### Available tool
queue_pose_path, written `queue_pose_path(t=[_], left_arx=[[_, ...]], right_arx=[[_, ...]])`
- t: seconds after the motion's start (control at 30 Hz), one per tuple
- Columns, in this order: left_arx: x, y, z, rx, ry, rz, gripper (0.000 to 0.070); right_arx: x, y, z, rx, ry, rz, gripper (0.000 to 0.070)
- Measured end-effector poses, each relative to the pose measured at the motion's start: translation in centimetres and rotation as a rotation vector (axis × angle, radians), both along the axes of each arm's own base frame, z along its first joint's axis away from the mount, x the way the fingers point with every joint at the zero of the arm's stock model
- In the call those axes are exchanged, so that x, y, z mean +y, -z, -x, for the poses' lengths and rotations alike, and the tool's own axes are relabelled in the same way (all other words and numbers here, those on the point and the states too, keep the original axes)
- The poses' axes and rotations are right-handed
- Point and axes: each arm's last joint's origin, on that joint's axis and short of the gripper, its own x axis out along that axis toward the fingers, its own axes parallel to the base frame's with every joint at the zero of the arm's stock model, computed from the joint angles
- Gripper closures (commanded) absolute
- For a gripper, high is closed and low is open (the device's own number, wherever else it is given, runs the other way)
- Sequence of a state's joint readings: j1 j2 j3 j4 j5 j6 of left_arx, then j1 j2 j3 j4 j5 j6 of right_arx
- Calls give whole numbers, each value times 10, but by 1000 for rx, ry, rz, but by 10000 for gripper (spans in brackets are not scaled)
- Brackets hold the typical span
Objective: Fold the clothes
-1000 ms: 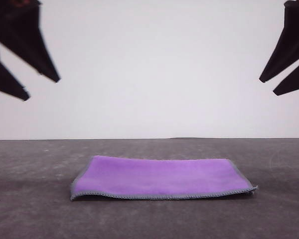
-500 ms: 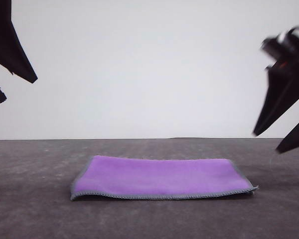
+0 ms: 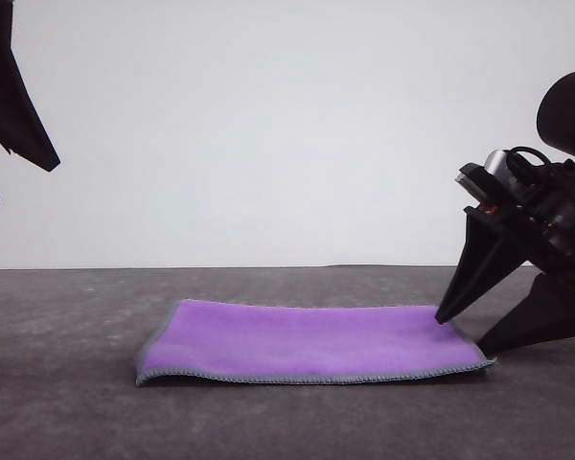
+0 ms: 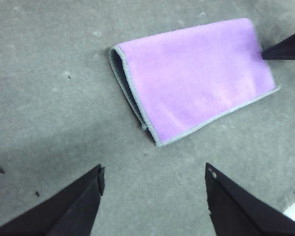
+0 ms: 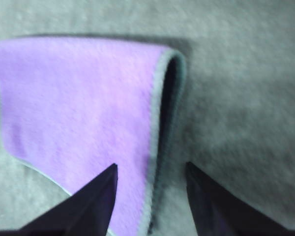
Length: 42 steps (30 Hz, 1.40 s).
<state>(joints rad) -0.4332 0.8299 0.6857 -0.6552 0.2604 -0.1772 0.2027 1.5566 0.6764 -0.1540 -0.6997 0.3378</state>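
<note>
The clothes are one purple cloth (image 3: pixel 311 342) with a grey stitched hem, lying folded flat on the dark table. It also appears in the left wrist view (image 4: pixel 196 73) and the right wrist view (image 5: pixel 78 113). My right gripper (image 3: pixel 461 335) is open and low at the cloth's right end. Its fingers straddle that doubled edge (image 5: pixel 151 165), and one fingertip (image 4: pixel 285 49) reaches the cloth's corner. My left gripper (image 3: pixel 24 184) hangs open high at the far left, well away from the cloth (image 4: pixel 154 168).
The dark grey table (image 3: pixel 77 422) stretches bare around the cloth on all sides. A plain white wall (image 3: pixel 287 125) stands behind it.
My right gripper has come down from the upper right to the cloth's right edge. The left gripper has drifted further left. The cloth has not moved.
</note>
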Motion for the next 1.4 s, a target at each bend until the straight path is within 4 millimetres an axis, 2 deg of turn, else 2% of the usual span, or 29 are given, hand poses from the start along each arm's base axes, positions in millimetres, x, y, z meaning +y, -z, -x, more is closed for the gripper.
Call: queue_pose_path(t=[0.33, 0.57, 0.8, 0.93, 1.17, 1.4], left_arx=[[0, 0, 0, 0, 0, 0, 310], [0, 0, 0, 0, 0, 0, 310], [0, 0, 0, 0, 0, 0, 310], [0, 0, 0, 0, 1, -1, 310], [0, 0, 0, -1, 1, -1, 310], [0, 0, 0, -10, 14, -10, 310]], right_arx=[[10, 12, -9, 1, -63, -92, 438], [11, 14, -10, 7, -59, -91, 700], [11, 13, -11, 25, -52, -85, 700], [15, 5, -15, 41, -57, -85, 700], [48, -37, -28, -48, -161, -125, 700], [100, -64, -26, -137, -271, -134, 700]])
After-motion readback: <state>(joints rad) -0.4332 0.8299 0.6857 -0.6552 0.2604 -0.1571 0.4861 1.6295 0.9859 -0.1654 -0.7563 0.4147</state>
